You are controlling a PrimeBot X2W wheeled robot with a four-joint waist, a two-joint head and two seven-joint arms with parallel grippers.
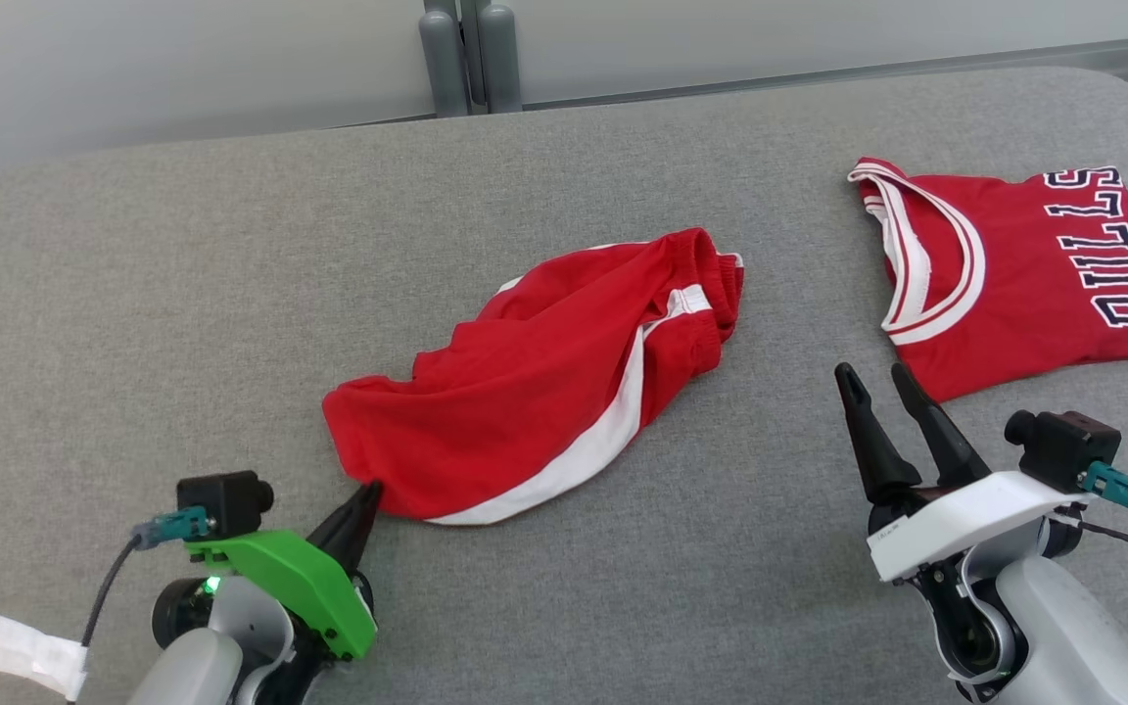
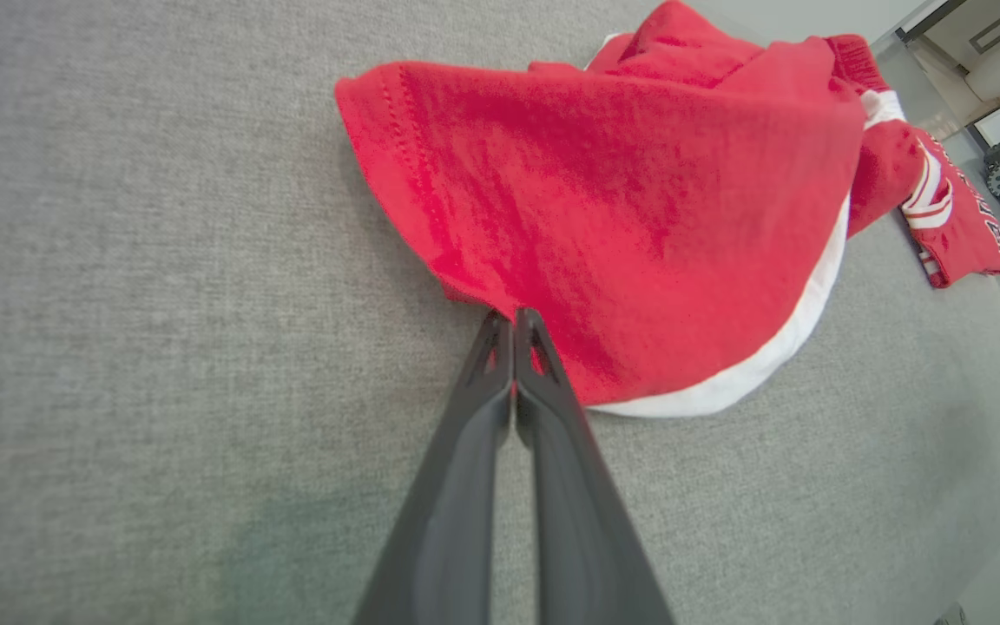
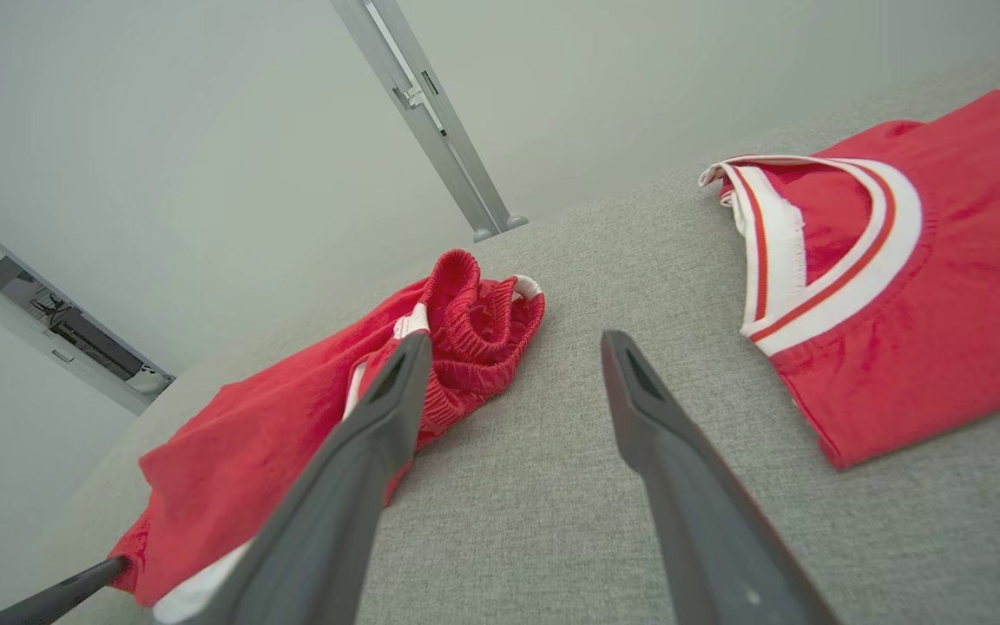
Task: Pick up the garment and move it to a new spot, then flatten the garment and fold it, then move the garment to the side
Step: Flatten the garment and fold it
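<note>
left gripper point(image 1: 370, 489) low, pinching shorts point(image 1: 544, 372) corner | right gripper point(image 1: 872, 374) hovering, fingers spread

A grey woven fabric surface point(image 1: 231, 294) spreads wide; beyond its far edge stand grey posts point(image 1: 471, 54) against a pale wall point(image 1: 182, 59).

You face a lab-like test room: behind the grey fabric table point(image 1: 182, 294) stand a bare pale wall point(image 1: 182, 59) and metal posts point(image 1: 497, 59).
</note>
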